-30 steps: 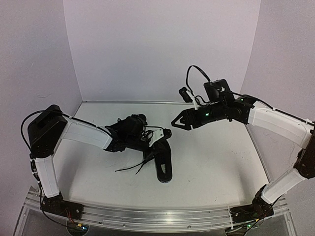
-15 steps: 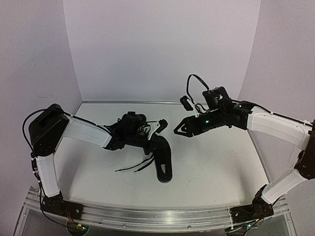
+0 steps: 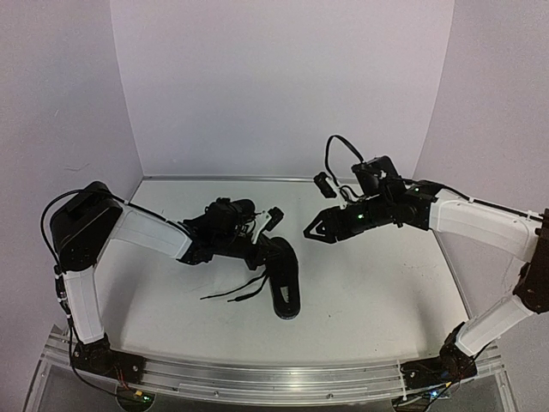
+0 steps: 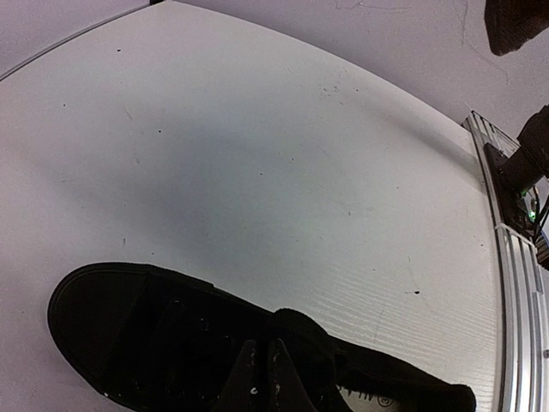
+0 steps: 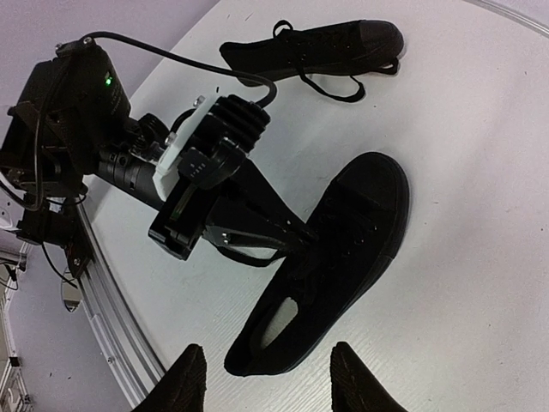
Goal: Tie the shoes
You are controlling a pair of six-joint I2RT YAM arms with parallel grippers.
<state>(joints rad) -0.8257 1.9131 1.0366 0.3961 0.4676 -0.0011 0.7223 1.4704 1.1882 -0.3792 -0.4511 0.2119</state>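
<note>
Here, two black shoes lie on the white surface [image 3: 377, 283]. The middle shoe [image 5: 360, 223] lies about in the centre, with its toe pointing away from the arm bases and its opening toward the rail [image 4: 515, 283] at the near edge. The left hand [image 5: 296, 233] reaches to it from the left and rests on its laced part. The fingers [image 4: 244, 378] of this hand are clenched together, and I cannot tell if a lace is caught between them. Thin loose laces [image 3: 230, 292] run out from the left side of this shoe and lie on the surface. The other shoe [image 5: 317, 47] is seen whole only from the right wrist view. It lies beyond the left wrist, well apart from the middle shoe, and its untied laces make loops just beside it. The right hand [image 3: 309, 227] hovers above the surface, to the right of the middle shoe and apart from it, pointing toward it. It is released: its two fingers are spread and nothing is between them.
</note>
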